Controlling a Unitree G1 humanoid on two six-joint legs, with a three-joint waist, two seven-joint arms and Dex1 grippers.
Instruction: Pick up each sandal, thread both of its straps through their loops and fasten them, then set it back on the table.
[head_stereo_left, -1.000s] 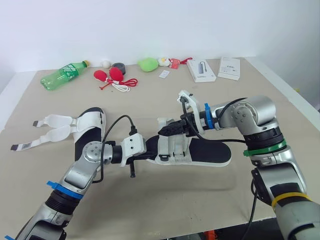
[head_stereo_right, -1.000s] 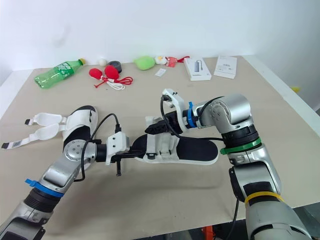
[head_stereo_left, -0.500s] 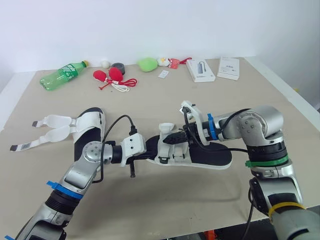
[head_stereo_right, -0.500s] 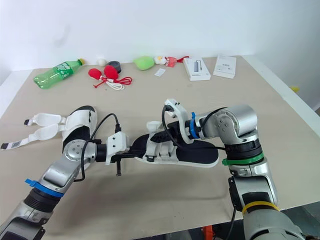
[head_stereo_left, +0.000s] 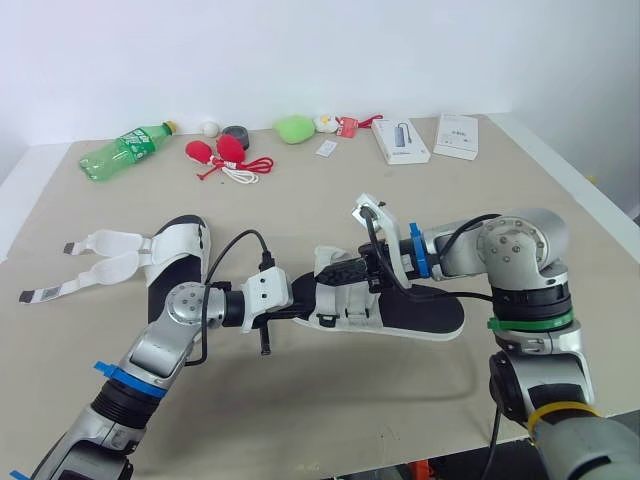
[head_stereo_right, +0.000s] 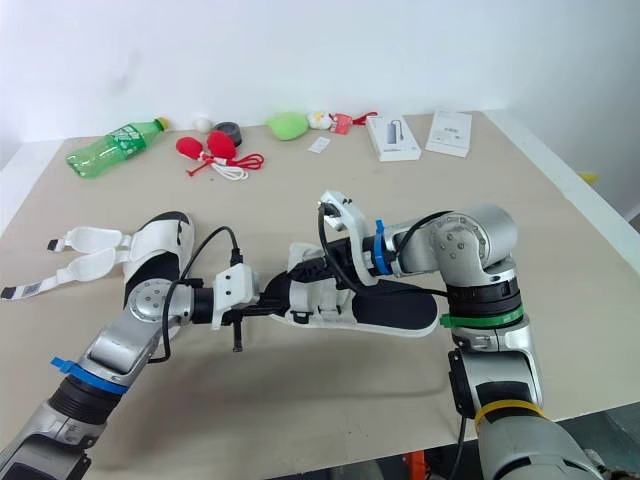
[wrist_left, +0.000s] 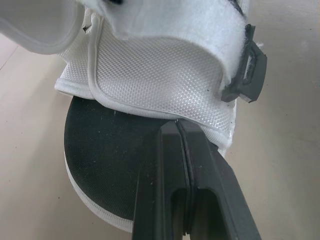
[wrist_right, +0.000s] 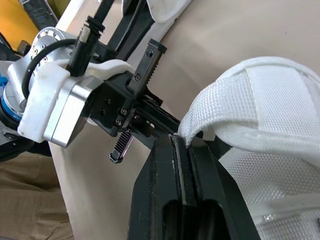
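Hold left hand (head_stereo_left: 305, 308) clamped on nine-o'clock end of black-soled white mesh sandal (head_stereo_left: 425, 312); with right hand (head_stereo_left: 342, 269) pinched on white woven strap (wrist_right: 250, 87), feed squarely through grey plastic loop (wrist_left: 245, 70).

A black-soled sandal (head_stereo_left: 425, 308) with white straps (head_stereo_left: 345, 298) lay mid-table. A second sandal (head_stereo_left: 180, 262) lay apart to its left, its two straps (head_stereo_left: 112, 242) splayed open, unfastened.

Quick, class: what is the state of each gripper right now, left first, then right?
Left gripper: closed, gripping the sandal.
Right gripper: closed, pinching the sandal's white strap.
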